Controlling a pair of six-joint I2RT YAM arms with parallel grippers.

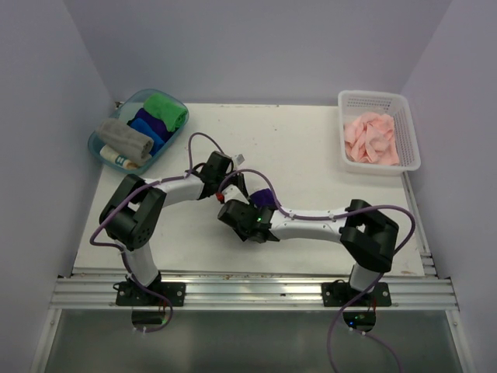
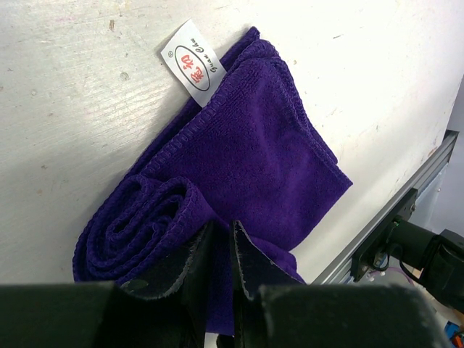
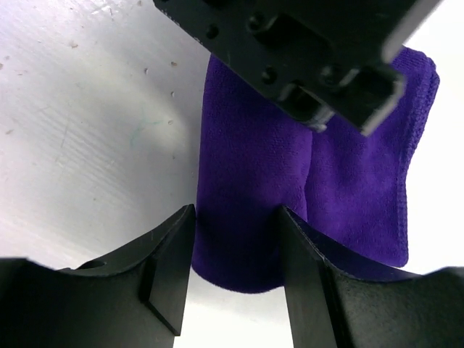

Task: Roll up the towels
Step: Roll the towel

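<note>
Purple towel point(image 2: 268, 159) lies on the white table point(image 1: 311, 148), between the two wrists, and both claws are down on it. One end of it is wound into a loose coil, while the other end lies flat in folded layers. A white label point(image 2: 190, 65) with red print sticks out from the flat end's far edge.

Left gripper point(image 2: 228, 243) sits at the towel's coiled end with its fingers drawn almost together and only a thin slit between them. I cannot tell whether any cloth is pinched in that slit.

Right gripper point(image 3: 235, 243) comes at the towel from the opposite side. Its fingers point(image 3: 170, 272) are spread wide and straddle the coil, which fills the gap between them.

Far off to the towel's left and toward the back wall stands a blue tub point(image 1: 94, 143). It holds a rolled grey towel point(image 1: 124, 138), a blue towel point(image 1: 149, 124) and a green towel point(image 1: 167, 111). Well away to the purple towel's right, also toward the back, a white basket point(image 1: 373, 96) holds crumpled pink towels point(image 1: 371, 140).
</note>
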